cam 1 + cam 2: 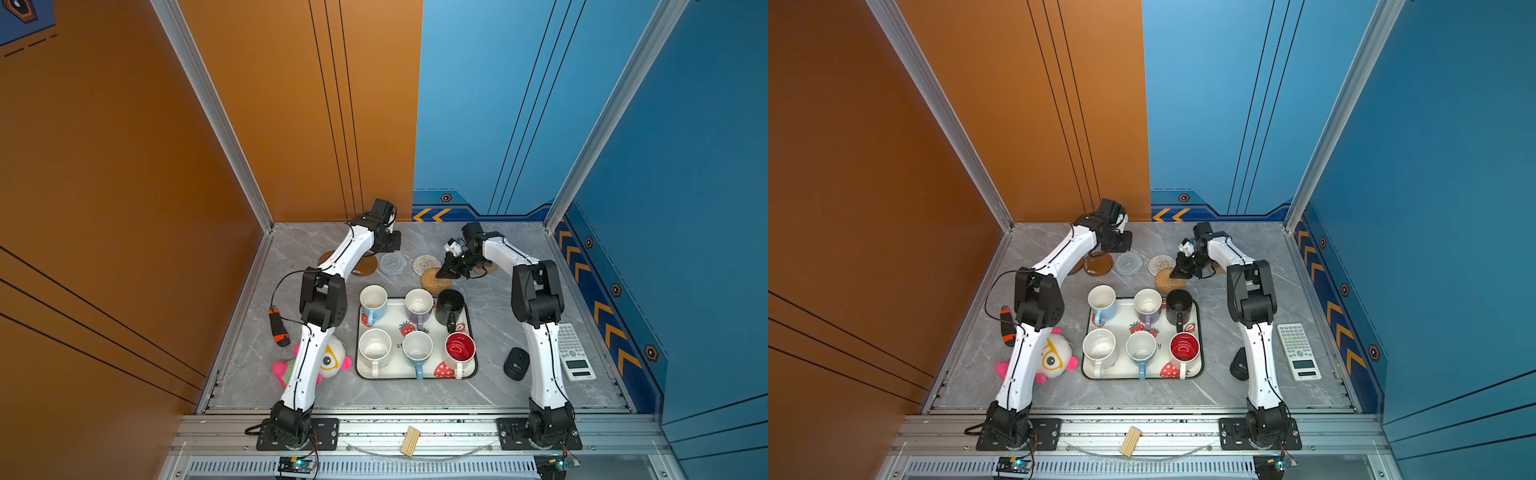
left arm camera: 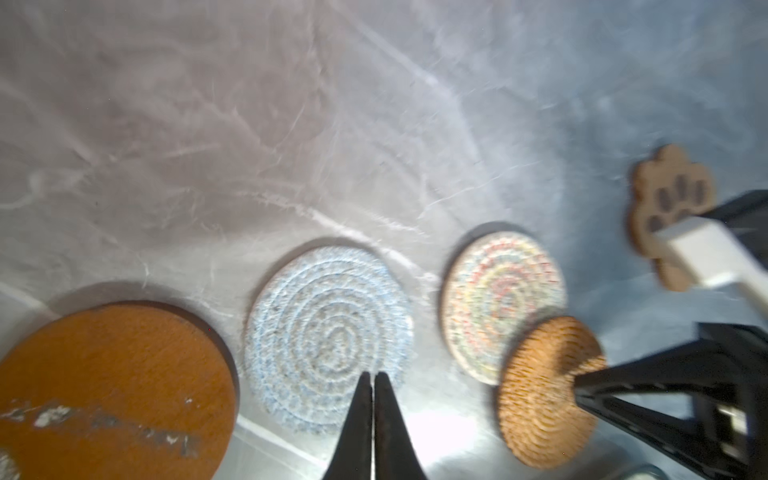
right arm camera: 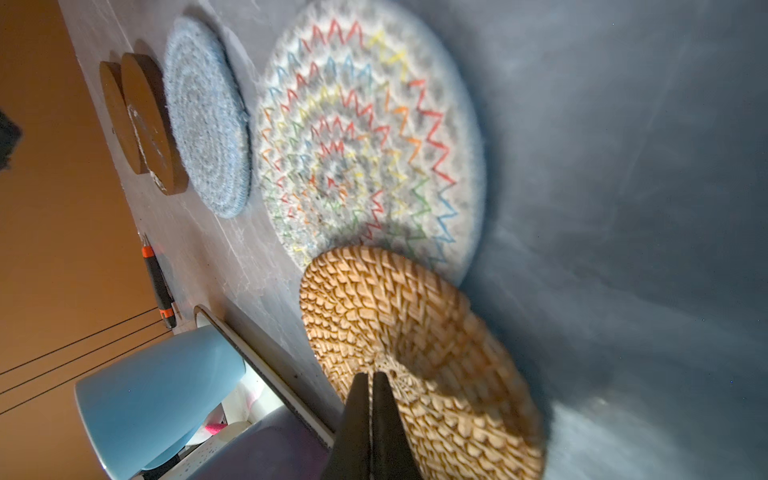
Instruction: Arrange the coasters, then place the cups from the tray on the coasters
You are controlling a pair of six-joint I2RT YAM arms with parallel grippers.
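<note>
Behind the tray lie the coasters: two brown discs, a grey woven one, a cream one, and a rattan one overlapping the cream one's edge. A paw-shaped coaster lies partly under the right arm. My left gripper is shut and empty over the grey coaster's edge. My right gripper is shut, its tips on the middle of the rattan coaster. Several cups stand on the strawberry tray, among them a black one and a red-lined one.
A plush toy and an orange-black tool lie left of the tray, under the left arm. A black mouse and a calculator lie to the right. A wooden block sits on the front rail.
</note>
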